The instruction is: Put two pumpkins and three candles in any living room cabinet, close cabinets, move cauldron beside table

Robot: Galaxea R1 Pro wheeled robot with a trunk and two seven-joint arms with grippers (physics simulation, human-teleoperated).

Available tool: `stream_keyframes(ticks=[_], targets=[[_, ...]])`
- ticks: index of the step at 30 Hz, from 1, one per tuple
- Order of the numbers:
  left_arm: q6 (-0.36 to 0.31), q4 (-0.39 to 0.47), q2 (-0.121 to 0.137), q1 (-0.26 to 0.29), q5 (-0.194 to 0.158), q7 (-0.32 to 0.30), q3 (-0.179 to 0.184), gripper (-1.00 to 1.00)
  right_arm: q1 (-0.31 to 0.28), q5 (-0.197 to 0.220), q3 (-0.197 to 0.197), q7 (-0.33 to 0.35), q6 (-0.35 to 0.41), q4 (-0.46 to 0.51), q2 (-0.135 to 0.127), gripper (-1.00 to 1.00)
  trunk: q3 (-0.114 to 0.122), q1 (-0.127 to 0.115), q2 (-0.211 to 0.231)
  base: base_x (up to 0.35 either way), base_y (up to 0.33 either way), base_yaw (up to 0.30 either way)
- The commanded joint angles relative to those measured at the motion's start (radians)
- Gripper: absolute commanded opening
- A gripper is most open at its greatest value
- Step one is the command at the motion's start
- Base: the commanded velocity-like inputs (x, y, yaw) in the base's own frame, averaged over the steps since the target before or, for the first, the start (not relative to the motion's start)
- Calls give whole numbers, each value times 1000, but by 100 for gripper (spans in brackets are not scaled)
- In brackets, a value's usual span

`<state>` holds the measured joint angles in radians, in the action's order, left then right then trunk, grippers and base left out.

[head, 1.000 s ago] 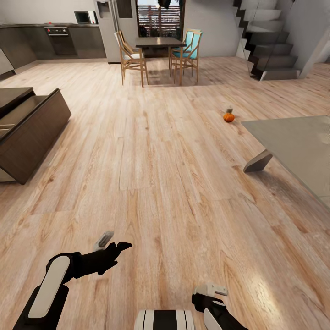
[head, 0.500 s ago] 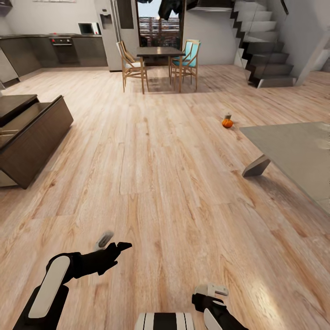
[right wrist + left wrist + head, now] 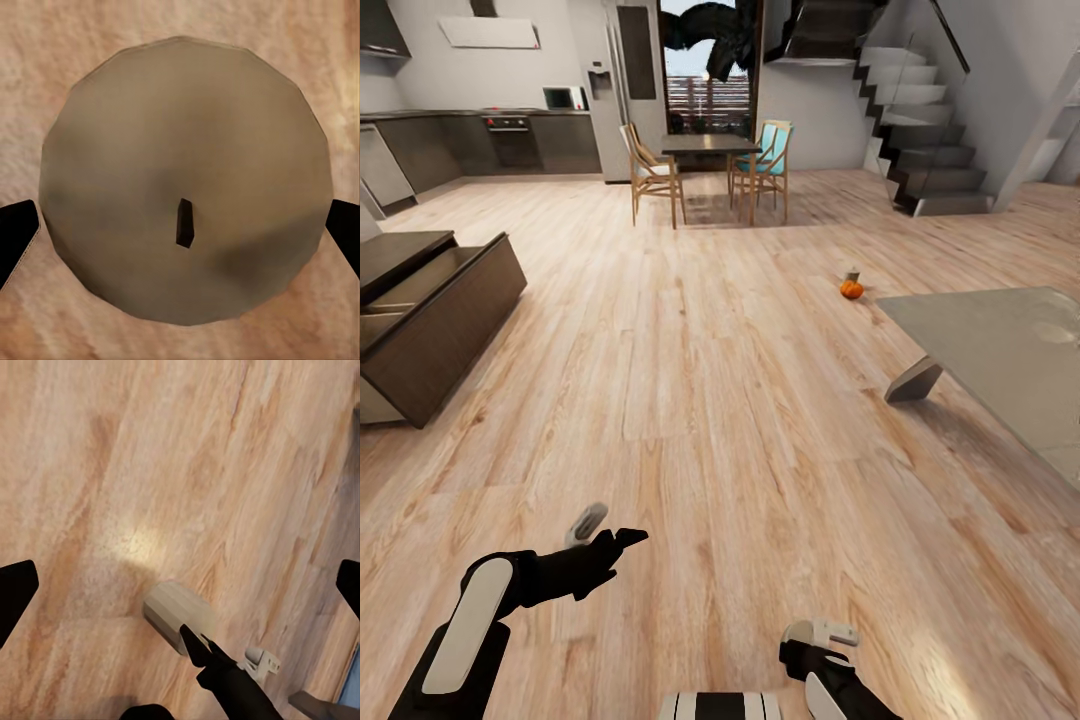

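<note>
Candle (image 3: 186,180) — between right hand's fingers (image 3: 15,236)

No text, label, brand or number is readable anywhere.

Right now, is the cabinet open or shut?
Open: the cabinet has a drawer pulled out, its pale inside showing.

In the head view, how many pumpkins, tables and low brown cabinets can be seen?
Pumpkin: 1
Tables: 2, the glass table and the dining table
Low brown cabinet: 1
Total: 4
</note>
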<state>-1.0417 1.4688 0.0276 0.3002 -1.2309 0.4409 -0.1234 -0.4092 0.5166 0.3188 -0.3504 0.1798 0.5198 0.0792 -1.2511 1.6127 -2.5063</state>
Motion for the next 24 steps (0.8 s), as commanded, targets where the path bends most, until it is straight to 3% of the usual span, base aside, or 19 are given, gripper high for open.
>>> stream_keyframes(ticks=[1, 24], targets=[[-3, 1, 0, 1, -10, 10, -1, 100, 0, 7, 6, -9, 4, 2, -1, -100, 3, -1, 0, 0, 0, 0], [-3, 1, 0, 1, -10, 10, -1, 100, 1, -10, 12, -7, -20, 2, -2, -100, 92, -11, 5, 0, 0, 0]])
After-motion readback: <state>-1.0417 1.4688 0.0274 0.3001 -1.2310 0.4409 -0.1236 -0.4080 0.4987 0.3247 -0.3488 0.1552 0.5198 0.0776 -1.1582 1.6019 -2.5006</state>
